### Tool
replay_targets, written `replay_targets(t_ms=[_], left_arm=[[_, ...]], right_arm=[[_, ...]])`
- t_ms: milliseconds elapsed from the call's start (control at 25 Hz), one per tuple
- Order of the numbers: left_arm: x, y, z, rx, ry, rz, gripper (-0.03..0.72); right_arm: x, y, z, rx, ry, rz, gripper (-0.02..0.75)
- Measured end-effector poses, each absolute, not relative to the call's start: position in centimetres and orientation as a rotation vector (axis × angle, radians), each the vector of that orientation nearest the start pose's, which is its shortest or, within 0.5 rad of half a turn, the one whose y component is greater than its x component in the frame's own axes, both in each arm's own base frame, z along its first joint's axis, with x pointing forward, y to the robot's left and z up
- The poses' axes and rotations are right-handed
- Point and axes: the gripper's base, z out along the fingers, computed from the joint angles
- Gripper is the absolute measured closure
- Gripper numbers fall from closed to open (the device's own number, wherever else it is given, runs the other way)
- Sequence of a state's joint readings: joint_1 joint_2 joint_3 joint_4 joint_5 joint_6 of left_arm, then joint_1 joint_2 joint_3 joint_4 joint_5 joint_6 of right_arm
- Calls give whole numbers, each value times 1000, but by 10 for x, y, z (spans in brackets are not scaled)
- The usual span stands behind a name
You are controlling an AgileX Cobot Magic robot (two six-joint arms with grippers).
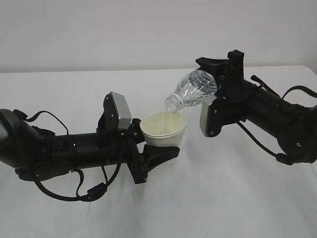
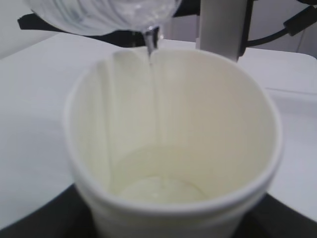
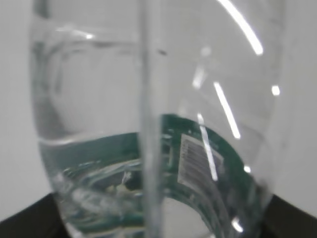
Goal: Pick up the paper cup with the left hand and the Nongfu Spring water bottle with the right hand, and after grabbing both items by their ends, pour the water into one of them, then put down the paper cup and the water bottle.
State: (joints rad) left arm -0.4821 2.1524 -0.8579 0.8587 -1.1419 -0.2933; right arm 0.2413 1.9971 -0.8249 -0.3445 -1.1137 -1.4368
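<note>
Here, the right hand point(image 1: 218, 74) clamped the tilted Nongfu Spring water bottle point(image 1: 193, 89); the left wrist view showed the water point(image 2: 150, 47) streaming into the paper cup point(image 2: 173, 148), pinched by the left hand point(image 1: 148, 148).

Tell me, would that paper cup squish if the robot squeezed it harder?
Probably yes. The paper cup looks thin-walled and its rim already looks slightly out of round in the left wrist view. It seems light, though the water streaming in from the bottle should make it heavier.
</note>
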Motion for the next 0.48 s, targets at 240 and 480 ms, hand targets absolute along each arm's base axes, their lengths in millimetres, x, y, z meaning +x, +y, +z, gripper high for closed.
replay_targets(t_ms=[240,480], left_arm=[[291,-223,95,1071,1500,-916,258],[291,-223,95,1072,1501,-915,258]], right_arm=[[358,116,153,-1429,778,-816,265],[358,116,153,-1429,776,-817,265]])
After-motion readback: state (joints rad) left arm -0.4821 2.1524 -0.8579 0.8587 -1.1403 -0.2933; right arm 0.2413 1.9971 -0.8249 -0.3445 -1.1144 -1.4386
